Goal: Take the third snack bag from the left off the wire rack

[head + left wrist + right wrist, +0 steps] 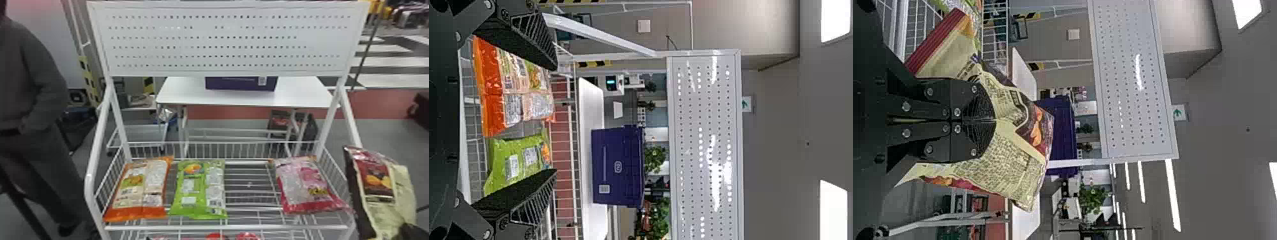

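The right gripper (pixel 970 122) pinches the snack bag (pixel 380 188), a dark and cream one. The bag is up in the air, just past the right side of the wire rack (pixel 223 227). An orange bag (pixel 140 188), a green bag (pixel 199 188) and a red bag (pixel 303 185) lie flat on the rack. There is a gap between the green and red ones. The left gripper (pixel 549 117) is spread wide, holds nothing, and faces the orange and green bags.
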Motion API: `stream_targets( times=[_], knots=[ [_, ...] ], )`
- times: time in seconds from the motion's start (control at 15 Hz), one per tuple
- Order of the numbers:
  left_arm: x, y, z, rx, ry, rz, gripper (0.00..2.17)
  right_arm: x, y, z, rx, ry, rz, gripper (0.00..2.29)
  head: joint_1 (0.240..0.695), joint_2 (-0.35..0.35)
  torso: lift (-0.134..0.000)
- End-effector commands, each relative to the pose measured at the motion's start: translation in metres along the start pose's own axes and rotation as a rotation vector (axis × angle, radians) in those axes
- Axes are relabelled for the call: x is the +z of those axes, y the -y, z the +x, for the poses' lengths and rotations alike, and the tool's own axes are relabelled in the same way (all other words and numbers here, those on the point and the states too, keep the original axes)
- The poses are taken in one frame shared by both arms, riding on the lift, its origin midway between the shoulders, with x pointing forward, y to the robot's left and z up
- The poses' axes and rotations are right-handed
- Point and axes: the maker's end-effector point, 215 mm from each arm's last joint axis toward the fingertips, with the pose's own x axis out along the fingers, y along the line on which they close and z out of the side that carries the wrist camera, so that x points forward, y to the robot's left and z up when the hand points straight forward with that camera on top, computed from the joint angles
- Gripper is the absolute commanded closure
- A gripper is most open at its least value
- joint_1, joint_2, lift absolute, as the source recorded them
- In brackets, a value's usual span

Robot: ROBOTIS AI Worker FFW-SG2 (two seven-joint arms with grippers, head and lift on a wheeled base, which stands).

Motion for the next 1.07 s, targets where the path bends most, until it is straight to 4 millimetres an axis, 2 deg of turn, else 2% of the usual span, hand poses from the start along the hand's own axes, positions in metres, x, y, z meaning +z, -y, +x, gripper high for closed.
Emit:
stream_targets(
  times=[0.0, 1.0],
  knots=[
    [0.0001, 0.0014, -0.0001, -0.002, 0.000, -0.003, 0.17, 0.0001, -0.0006, -0.0021, -0.003, 0.001, 0.002, 2.24, 0.499, 0.000, 0.000],
    [0.0023, -0.0030, 0.0011, 0.004, 0.003, 0.004, 0.17, 0.0021, -0.0087, 0.0023, 0.020, -0.001, -0.018, 2.24, 0.499, 0.000, 0.000]
  ],
)
